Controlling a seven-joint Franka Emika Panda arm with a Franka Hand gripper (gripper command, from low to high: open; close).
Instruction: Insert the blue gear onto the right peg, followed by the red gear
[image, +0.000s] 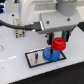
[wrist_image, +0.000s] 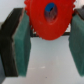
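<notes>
In the exterior view, going from its left to its right, you see first the white rectangular plate with a black border lying flat on the white table. On the right part of this plate sits the wide, flat, bright-blue plastic gear. The right peg itself sticks up out of the blue gear's centre, so you can see its dark top. Just above the blue gear, partly overlapping it, is the small round red plastic gear, held between the dark fingers of the gripper of the white arm. The red gear does not touch the blue one yet, as you can tell from here.

The wrist view gives you what the exterior view does not: the red gear has a toothed edge and a centre hole, and blue shows through this hole. The two green, matte finger pads stand on both sides and pinch the disc at its rim.
</notes>
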